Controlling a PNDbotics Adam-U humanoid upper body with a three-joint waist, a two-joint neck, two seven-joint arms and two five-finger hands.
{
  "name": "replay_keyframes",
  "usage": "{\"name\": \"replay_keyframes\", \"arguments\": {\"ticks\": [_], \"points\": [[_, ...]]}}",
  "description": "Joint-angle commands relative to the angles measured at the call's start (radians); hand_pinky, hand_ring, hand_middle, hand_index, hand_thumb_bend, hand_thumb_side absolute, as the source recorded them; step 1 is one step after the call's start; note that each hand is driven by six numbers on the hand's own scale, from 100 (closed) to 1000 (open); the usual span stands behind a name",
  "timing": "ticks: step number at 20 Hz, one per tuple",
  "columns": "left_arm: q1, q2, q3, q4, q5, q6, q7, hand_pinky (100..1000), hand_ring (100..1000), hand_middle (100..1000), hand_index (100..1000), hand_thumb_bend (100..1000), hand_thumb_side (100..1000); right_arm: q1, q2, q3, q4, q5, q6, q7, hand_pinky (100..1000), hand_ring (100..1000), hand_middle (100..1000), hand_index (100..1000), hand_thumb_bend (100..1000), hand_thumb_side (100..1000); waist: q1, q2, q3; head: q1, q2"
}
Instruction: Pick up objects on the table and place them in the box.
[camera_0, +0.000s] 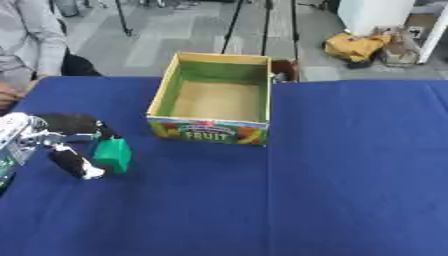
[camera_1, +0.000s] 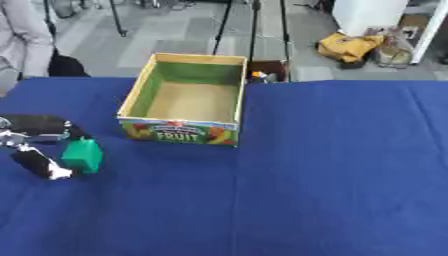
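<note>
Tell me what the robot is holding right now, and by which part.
The left hand has fingers and thumb around a green block, closing on its left side. Whether it is lifted off the table cannot be told.

Left eye view: looking down from the head, facing the box (camera_0: 213, 95) near mid-frame.
Right eye view: looking down likewise, showing the box shifted leftward.
Shared: both are covering the box and surrounding blue table (camera_1: 332, 165).

A big blue cloth (camera_0: 350, 175) covers the table. On the floor behind it, a yellow bag (camera_0: 354, 46) lies near a white cabinet (camera_0: 374, 14). A small brown box (camera_1: 265, 70) with some small things in it sits just behind the table's far edge.
</note>
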Motion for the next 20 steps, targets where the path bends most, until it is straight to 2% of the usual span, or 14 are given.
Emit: {"name": "replay_keyframes", "arguments": {"ticks": [1,9,10,11,12,20], "points": [[-0.003,0.03,0.006,-0.009,-0.01,-0.115,-0.106,722,676,578,760,207,633,-0.011,-0.007,-0.009,-0.02,0.0,0.001,-0.005,844,889,541,827,100,1000,-0.001,-0.021,0.001,0.004,-0.014],[-0.009,0.031,0.005,-0.004,-0.014,-0.103,-0.086,706,642,550,719,160,604,-0.01,-0.007,-0.009,-0.02,0.001,0.003,-0.006,845,889,540,828,100,1000,-0.001,-0.023,0.002,0.005,-0.013],[-0.01,0.031,0.005,-0.004,-0.013,-0.103,-0.085,703,631,545,708,122,562,-0.01,-0.007,-0.009,-0.02,0.001,0.004,-0.006,844,889,541,828,100,1000,-0.001,-0.024,0.002,0.005,-0.012],[-0.012,0.033,0.007,-0.004,-0.011,-0.101,-0.082,703,631,545,708,122,562,-0.01,-0.007,-0.009,-0.02,0.0,0.004,-0.007,844,889,541,828,100,1000,0.0,-0.026,0.002,0.006,-0.012],[-0.014,0.035,0.009,-0.005,-0.009,-0.099,-0.08,702,628,543,707,105,526,-0.01,-0.006,-0.009,-0.02,0.0,0.004,-0.007,845,889,541,828,100,1000,0.0,-0.028,0.001,0.006,-0.011],[-0.021,0.046,0.018,-0.016,0.022,-0.089,-0.073,690,608,529,683,100,494,-0.006,-0.004,-0.009,-0.02,-0.001,0.007,-0.013,845,890,542,828,100,1000,0.005,-0.04,0.0,0.008,-0.004]]}}
